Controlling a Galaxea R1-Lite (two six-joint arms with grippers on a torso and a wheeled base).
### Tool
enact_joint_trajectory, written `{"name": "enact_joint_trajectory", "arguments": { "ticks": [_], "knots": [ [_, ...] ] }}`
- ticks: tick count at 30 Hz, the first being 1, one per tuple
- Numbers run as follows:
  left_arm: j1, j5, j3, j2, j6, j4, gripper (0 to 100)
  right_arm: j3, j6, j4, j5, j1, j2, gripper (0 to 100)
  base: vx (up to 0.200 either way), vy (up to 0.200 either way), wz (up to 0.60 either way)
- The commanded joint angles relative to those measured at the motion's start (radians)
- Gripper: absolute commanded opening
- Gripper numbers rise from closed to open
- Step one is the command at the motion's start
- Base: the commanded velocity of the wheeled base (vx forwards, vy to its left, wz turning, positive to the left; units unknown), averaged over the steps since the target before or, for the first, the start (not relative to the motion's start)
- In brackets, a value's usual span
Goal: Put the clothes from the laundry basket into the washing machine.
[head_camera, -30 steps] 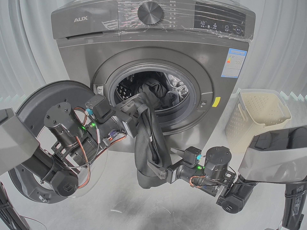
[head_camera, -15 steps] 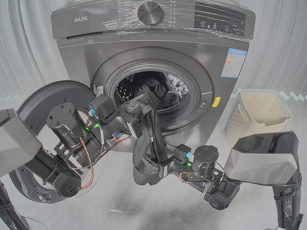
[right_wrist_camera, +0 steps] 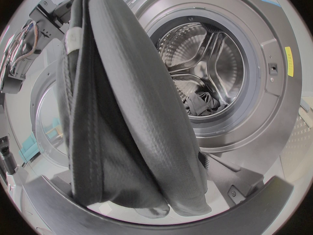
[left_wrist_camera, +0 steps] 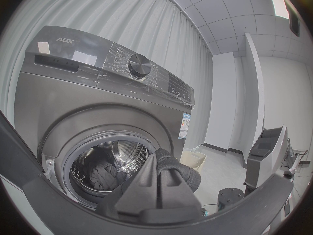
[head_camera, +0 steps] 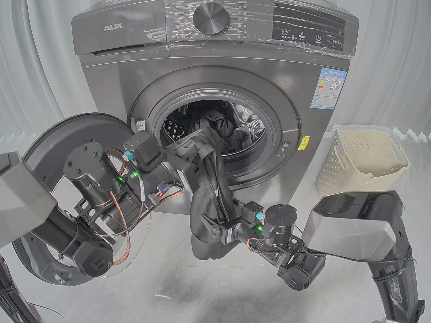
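A dark garment point(head_camera: 208, 194) hangs from my left gripper in front of the washing machine's point(head_camera: 215, 63) open drum down toward the floor. My left gripper point(head_camera: 197, 145) is shut on its top end at the drum's mouth; in the left wrist view the gripper point(left_wrist_camera: 159, 183) pinches black fabric point(left_wrist_camera: 177, 172). My right gripper point(head_camera: 214, 232) is open low down, with the garment's hanging lower part point(right_wrist_camera: 130, 121) against it and one finger point(right_wrist_camera: 228, 177) showing beside the cloth. More dark clothes point(head_camera: 217, 124) lie inside the drum point(right_wrist_camera: 202, 103).
The round door point(head_camera: 67, 158) stands swung open at the left, behind my left arm. A cream laundry basket point(head_camera: 363, 167) stands on the floor to the right of the machine, and no clothes show in it. Grey floor lies in front.
My right arm has moved left and down, bringing its gripper in against the garment's hanging end, which has bunched up slightly. The left gripper has stayed at the drum's rim.
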Motion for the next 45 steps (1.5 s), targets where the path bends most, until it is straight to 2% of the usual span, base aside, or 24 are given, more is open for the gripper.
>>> {"name": "enact_joint_trajectory", "arguments": {
  "ticks": [1,4,6,7,14,19,22,23,26,29,34,40,41,45],
  "knots": [
    [0.001,0.000,0.000,-0.003,0.001,0.000,0,-0.010,0.001,-0.004,-0.001,0.000,0.033,100,0.000,0.000,0.00],
    [0.004,0.000,0.000,-0.003,0.001,0.000,0,-0.013,0.001,-0.006,-0.003,0.000,0.036,100,0.000,0.000,0.00],
    [0.003,0.000,0.005,-0.003,-0.001,0.000,0,-0.028,0.001,-0.006,-0.027,0.000,0.036,100,0.000,0.000,0.00],
    [0.003,0.000,0.007,-0.003,-0.001,0.000,0,-0.033,0.004,-0.009,-0.031,0.000,0.036,0,0.000,0.000,0.00],
    [0.007,0.000,0.016,0.009,-0.001,0.000,0,-0.041,0.010,-0.011,-0.031,-0.016,0.019,0,0.000,0.000,0.00],
    [0.013,0.002,0.043,0.014,-0.004,0.000,0,-0.001,0.010,0.000,-0.061,-0.057,-0.040,0,0.000,0.000,0.00],
    [0.017,0.006,0.099,0.020,-0.002,0.001,0,0.012,0.010,0.006,-0.069,-0.120,-0.110,0,0.000,0.000,0.00],
    [0.017,0.008,0.102,0.021,-0.002,0.001,0,0.012,0.010,0.006,-0.069,-0.121,-0.113,0,0.000,0.000,0.00],
    [0.030,0.011,0.174,0.072,0.016,0.000,0,0.009,0.007,0.014,-0.067,-0.166,-0.177,0,0.000,0.000,0.00],
    [0.041,0.009,0.200,0.133,0.045,-0.002,0,0.013,0.007,0.025,-0.067,-0.169,-0.215,0,0.000,0.000,0.00],
    [0.041,0.006,0.200,0.215,0.048,-0.003,0,0.009,0.006,0.025,-0.067,-0.155,-0.246,0,0.000,0.000,0.00],
    [0.043,0.006,0.204,0.213,0.048,-0.003,0,0.007,0.004,0.025,-0.067,-0.152,-0.249,0,0.000,0.000,0.00],
    [0.041,0.006,0.214,0.212,0.048,-0.003,100,0.006,0.004,0.025,-0.067,-0.154,-0.251,0,0.000,0.000,0.00],
    [0.036,0.002,0.272,0.204,0.048,-0.005,100,-0.007,0.003,0.025,-0.064,-0.166,-0.251,0,0.000,0.000,0.00]
  ]
}}
